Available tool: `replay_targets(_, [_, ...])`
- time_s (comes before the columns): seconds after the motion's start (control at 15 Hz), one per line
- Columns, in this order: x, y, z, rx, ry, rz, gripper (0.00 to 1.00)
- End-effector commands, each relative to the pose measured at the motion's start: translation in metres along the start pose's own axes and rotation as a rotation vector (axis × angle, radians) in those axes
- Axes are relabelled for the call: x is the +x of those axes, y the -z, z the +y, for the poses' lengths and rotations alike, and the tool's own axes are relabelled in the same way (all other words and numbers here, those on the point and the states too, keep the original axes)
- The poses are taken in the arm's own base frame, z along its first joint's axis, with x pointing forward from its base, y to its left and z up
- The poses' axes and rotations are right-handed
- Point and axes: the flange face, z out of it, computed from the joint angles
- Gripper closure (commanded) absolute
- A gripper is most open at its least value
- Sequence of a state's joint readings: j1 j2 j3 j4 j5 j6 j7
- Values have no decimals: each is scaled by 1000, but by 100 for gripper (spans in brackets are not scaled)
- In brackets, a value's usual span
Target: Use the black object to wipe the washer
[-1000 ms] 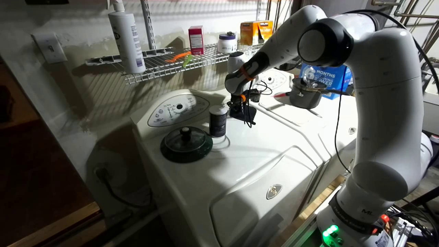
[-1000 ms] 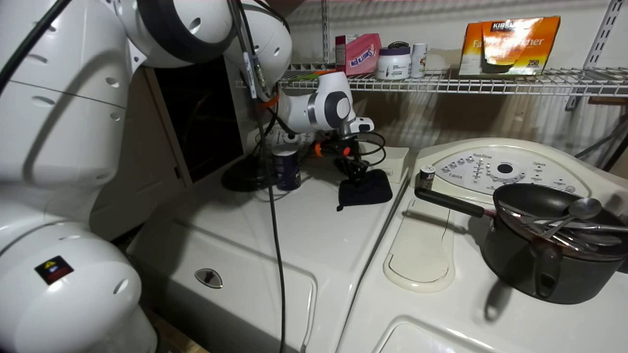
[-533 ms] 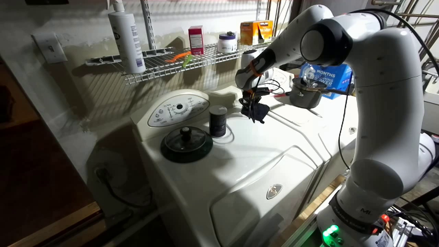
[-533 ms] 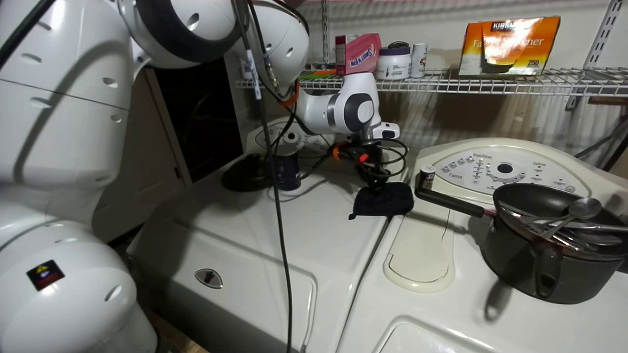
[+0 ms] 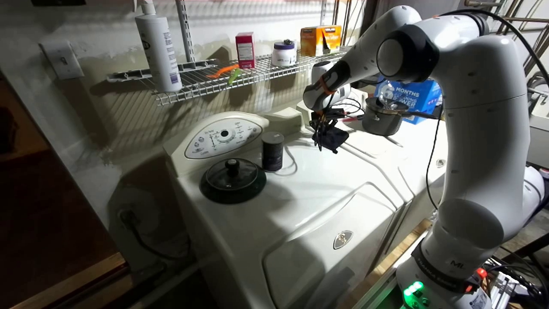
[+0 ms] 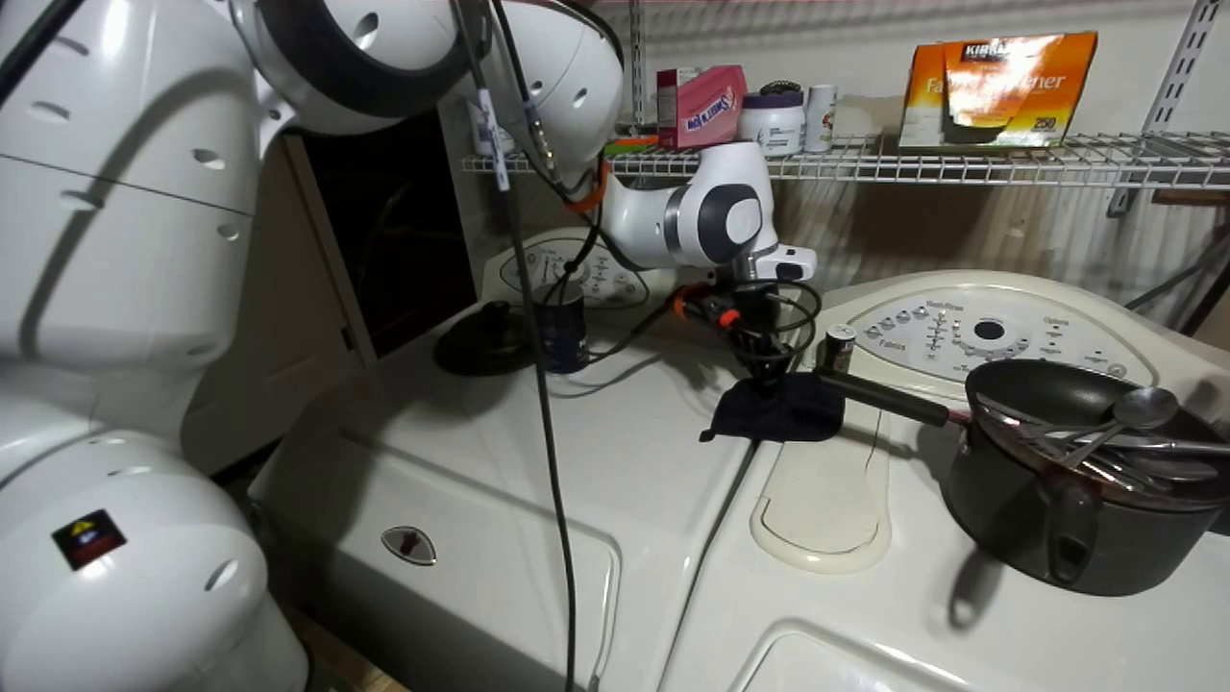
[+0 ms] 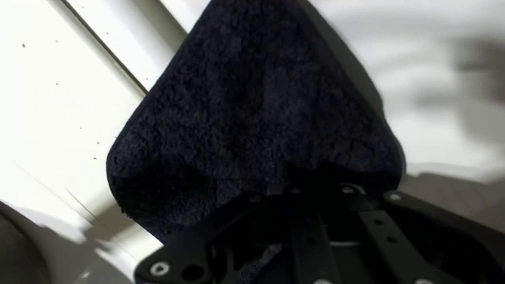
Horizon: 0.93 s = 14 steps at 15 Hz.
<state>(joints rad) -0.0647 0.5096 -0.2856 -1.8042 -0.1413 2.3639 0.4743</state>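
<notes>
Gripping black cloth (image 7: 252,110), the jaws' tips are obscured.

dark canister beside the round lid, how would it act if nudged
The dark canister might tip, as it stands upright, taller than wide. Once down, its round body would likely roll. Weight is unclear, the contents being hidden.

The cloth pad (image 7: 252,110) is black with a navy tint, both appliances (image 5: 317,180) white, a box (image 6: 999,96) orange and yellow, a carton (image 5: 416,96) blue, lettered in white.
</notes>
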Motion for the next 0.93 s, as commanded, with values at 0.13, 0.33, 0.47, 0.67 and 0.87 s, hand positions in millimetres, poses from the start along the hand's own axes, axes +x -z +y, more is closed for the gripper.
replay_targets(0.13, [-31,26,23,30,103,39,97])
replay_targets(0.33, [-59,56,15,119,233,99,97])
replay_targets(0.47, [-81,78,7,169,311,145,97])
replay_targets(0.67, [-111,99,-22,234,448,192,97])
replay_targets(0.87, [-148,101,-67,285,605,181,97])
